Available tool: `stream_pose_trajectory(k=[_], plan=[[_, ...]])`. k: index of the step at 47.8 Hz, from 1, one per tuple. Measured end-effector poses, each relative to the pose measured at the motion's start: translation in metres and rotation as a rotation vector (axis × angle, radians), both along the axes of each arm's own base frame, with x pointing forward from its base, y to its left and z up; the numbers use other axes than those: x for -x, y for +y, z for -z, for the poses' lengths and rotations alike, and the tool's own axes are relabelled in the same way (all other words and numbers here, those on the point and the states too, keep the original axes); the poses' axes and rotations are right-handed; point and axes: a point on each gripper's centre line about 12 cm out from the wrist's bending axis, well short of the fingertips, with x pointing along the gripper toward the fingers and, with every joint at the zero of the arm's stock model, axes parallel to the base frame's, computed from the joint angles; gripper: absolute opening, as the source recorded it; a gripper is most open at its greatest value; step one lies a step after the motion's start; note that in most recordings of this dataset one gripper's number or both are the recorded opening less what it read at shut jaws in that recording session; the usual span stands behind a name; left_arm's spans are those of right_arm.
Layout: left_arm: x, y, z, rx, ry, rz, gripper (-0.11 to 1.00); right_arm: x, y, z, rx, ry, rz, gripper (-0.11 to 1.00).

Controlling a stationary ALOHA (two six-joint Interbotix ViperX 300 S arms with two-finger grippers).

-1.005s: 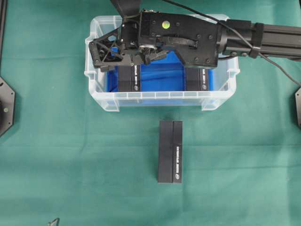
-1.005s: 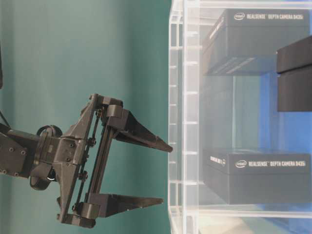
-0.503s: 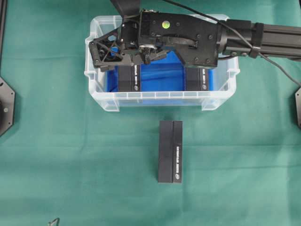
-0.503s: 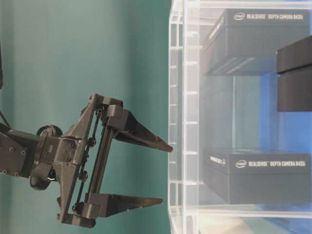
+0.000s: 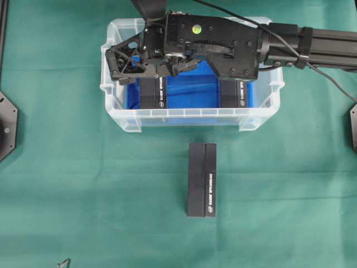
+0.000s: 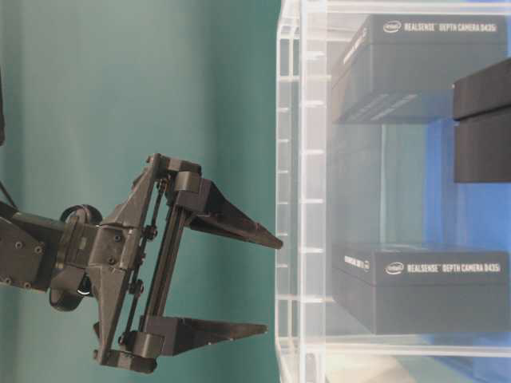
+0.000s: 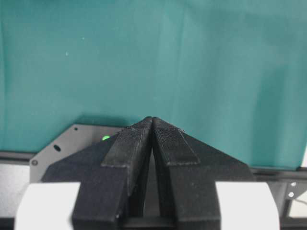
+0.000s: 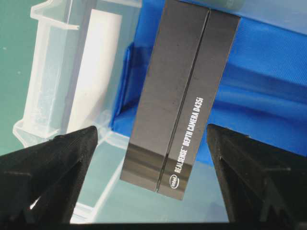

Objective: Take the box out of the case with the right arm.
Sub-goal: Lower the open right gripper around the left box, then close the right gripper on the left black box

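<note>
The clear case (image 5: 113,100) with a blue bottom stands at the back of the green table. Two black boxes lie in it, one on the left (image 5: 153,92) and one on the right (image 5: 234,93). The all-black right arm (image 5: 290,44) reaches across the case. Its gripper (image 5: 124,66) hangs open above the left box, just over the rim. In the right wrist view that box (image 8: 182,96) lies below, between the spread fingers (image 8: 48,177), untouched. The table-level view shows the open gripper (image 6: 271,284) above the case, its tips at the rim. My left gripper (image 7: 152,120) is shut on nothing.
A third black box (image 5: 202,180) lies on the green cloth in front of the case. The arm bases sit at the left edge (image 5: 5,125) and right edge (image 5: 353,125). A small metal object (image 5: 64,262) lies at the bottom left.
</note>
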Motion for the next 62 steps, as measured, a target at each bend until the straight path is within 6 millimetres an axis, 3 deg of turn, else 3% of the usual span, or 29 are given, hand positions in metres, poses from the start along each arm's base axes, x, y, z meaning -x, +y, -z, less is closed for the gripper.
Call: stream_pose_trajectory(k=[15,27,62], plan=[[0.0,0.0,0.0,0.0,0.0,0.0,0.0,0.0,-0.001,0.0,0.004,0.002,0.002,0.95],[0.0,0.0,0.0,0.001,0.0,-0.001,0.0,-0.002,-0.004,0.013,0.017,0.024,0.032,0.95],[0.0,0.0,0.0,0.001,0.0,-0.003,0.0,-0.008,-0.01,0.088,-0.019,0.079,0.067,0.95]])
